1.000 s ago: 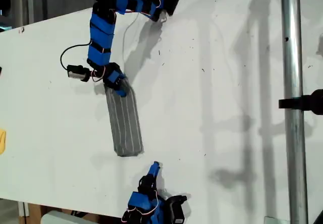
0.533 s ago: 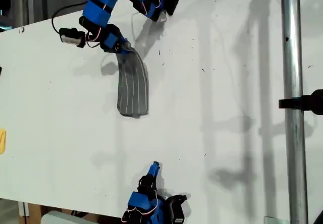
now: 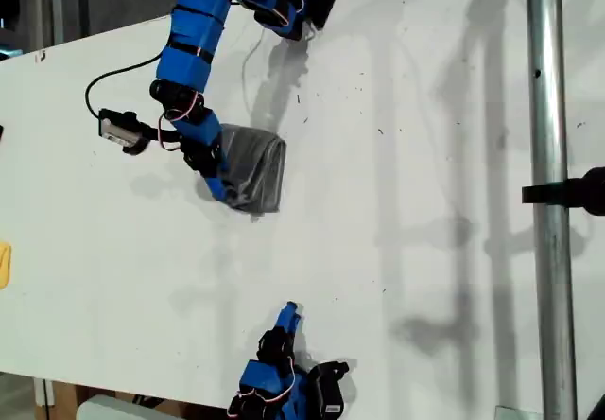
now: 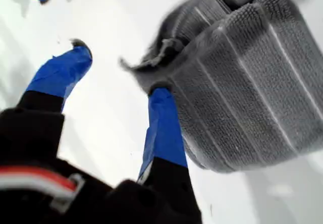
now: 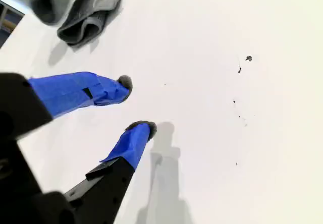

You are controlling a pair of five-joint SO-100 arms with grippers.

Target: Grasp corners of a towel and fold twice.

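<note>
The towel [image 3: 255, 167] lies as a short, bunched grey bundle on the white table, in the upper middle of the exterior view. Up close its white stripes and stacked layers show [image 4: 252, 82]. My first gripper [image 3: 217, 189] [image 4: 117, 75] stands open at the bundle's left edge in the exterior view. One blue finger [image 4: 160, 128] is above the cloth's ragged edge and the other is above bare table. No separate corners can be made out. My second gripper [image 3: 289, 314] [image 5: 135, 105] sits near the table's front edge, slightly open and holding nothing, with the towel [image 5: 86, 9] far ahead of it.
A small yellow thing [image 3: 4, 264] lies at the exterior view's left edge. A metal pole [image 3: 548, 155] with a black clamp [image 3: 567, 193] runs down the exterior view's right side. A black cable [image 3: 123, 65] loops beside the first arm.
The first arm lifted one end of the long towel strip toward the back, then brought it down over the rest. The towel is now a short bundle, and the gripper has let go.
</note>
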